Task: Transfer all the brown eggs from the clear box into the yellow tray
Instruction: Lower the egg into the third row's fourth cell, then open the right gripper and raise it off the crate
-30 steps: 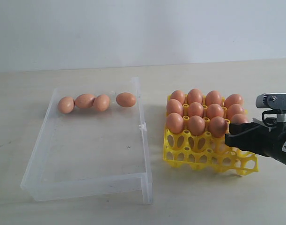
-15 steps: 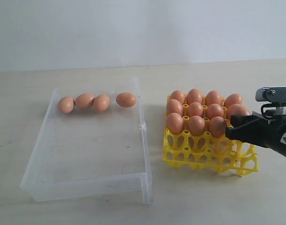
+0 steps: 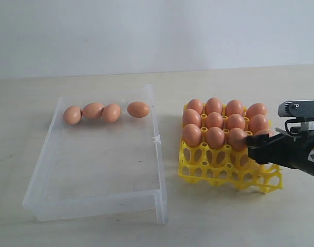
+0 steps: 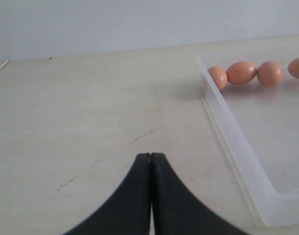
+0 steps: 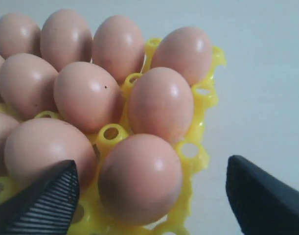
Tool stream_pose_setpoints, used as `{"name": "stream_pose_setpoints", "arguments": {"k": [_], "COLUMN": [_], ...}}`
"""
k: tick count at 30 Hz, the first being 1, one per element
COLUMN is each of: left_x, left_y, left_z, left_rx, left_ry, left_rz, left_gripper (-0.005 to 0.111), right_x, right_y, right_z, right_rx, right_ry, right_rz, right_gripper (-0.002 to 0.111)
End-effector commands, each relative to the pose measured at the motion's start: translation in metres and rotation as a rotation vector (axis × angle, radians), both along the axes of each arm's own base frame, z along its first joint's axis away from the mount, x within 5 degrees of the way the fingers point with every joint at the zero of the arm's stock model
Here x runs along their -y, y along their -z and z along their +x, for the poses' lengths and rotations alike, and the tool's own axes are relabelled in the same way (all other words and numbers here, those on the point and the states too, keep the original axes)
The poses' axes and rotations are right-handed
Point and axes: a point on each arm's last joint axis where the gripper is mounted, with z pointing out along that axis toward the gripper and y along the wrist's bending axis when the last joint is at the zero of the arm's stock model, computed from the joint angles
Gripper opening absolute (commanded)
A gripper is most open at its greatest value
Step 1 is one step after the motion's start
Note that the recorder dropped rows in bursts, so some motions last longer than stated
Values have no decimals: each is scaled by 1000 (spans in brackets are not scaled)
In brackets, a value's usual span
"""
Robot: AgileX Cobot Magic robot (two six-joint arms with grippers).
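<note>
The right gripper (image 5: 149, 169) is released, jaws wide apart on either side of the egg (image 5: 139, 178) in the third row at the right edge of the tray (image 3: 223, 172). Twelve eggs fill the tray's three rear rows. The left gripper (image 4: 150, 161) is clenched and empty above the table (image 4: 66, 122), beside the box (image 3: 158, 154). Four eggs (image 3: 103, 111) lie along the box's far wall.

Black right tool (image 5: 151, 174), ribbed pad (image 5: 51, 200), grey wrist housing (image 3: 300, 109).
</note>
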Motion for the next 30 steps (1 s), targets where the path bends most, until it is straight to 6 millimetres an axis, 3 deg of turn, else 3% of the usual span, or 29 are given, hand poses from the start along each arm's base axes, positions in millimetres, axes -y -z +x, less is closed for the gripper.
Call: {"name": "stream_pose_setpoints", "arguments": {"k": [1, 3, 6, 10, 13, 15, 17, 20, 24, 27, 30], "left_x": [0, 0, 0, 0, 0, 0, 0, 0, 0, 0, 0], "left_y": [-2, -2, -2, -2, -2, -2, -2, -2, -2, -2, -2], "left_z": [0, 0, 0, 0, 0, 0, 0, 0, 0, 0, 0], "left_rx": [5, 5, 5, 5, 5, 5, 5, 5, 5, 5, 5], "left_ry": [-3, -3, -3, -3, -3, -3, -3, -3, -3, -3, -3], "left_rz": [2, 2, 2, 2, 2, 2, 2, 2, 2, 2, 2], "left_gripper": [0, 0, 0, 0, 0, 0, 0, 0, 0, 0, 0], "right_x": [3, 4, 5, -11, -38, -65, -99, -152, -214, -241, -256], "right_y": [-20, -54, -113, -197, -247, -266, -268, -249, -217, -196, -171], "right_z": [-1, -5, -10, -9, 0, 12, 24, 40, 63, 85, 99], "right_rx": [31, 129, 264, 361, 381, 332, 263, 174, 48, -18, -118], "right_ry": [-16, -14, -25, -107, -194, -274, -404, -584, -588, -566, -643], "right_rz": [-51, -75, -107, -188, -226, -265, -365, -479, -253, -206, -424], "right_gripper": [80, 72, 49, 0, 0, 0, 0, 0, 0, 0, 0]}}
